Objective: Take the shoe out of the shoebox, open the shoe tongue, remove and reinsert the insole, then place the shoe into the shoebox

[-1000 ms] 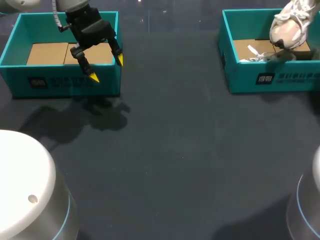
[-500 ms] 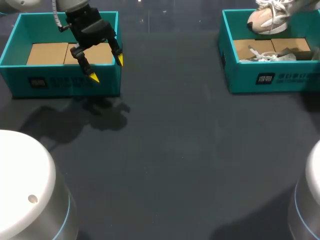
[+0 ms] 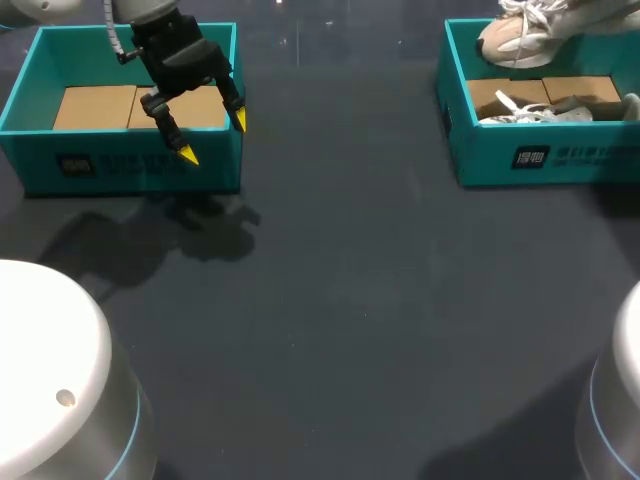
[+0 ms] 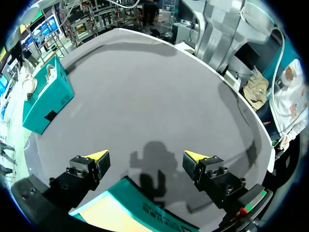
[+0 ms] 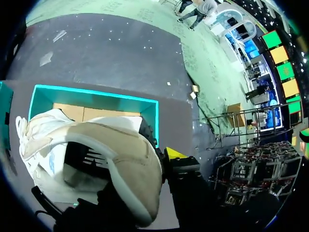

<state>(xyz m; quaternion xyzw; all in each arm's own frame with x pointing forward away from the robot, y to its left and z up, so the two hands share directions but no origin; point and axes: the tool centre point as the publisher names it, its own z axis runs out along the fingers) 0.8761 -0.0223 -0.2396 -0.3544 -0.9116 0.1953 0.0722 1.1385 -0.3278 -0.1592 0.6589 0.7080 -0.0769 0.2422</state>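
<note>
A beige and white shoe (image 3: 520, 35) hangs above the back of the right teal shoebox (image 3: 540, 160), toe towards the table's middle. In the right wrist view my right gripper (image 5: 145, 166) is shut on the shoe's heel (image 5: 130, 164); one yellow fingertip (image 5: 176, 153) shows beside the heel, the other is hidden behind it. Under the shoe lies the shoebox (image 5: 96, 93) with its cardboard floor. My left gripper (image 3: 214, 138) hangs open and empty over the front right corner of the left teal box (image 3: 120, 170). Its fingertips (image 4: 96, 155) straddle that box's rim (image 4: 130, 193).
A second white shoe (image 3: 525, 110) lies in the right shoebox beside something dark. The left box holds only brown cardboard (image 3: 95, 105). Dark table surface (image 3: 340, 300) stretches between the two boxes. Both robot bases stand at the near corners.
The right arm has carried the shoe left, from above the box's right part to above its back left. The left arm has not moved.
</note>
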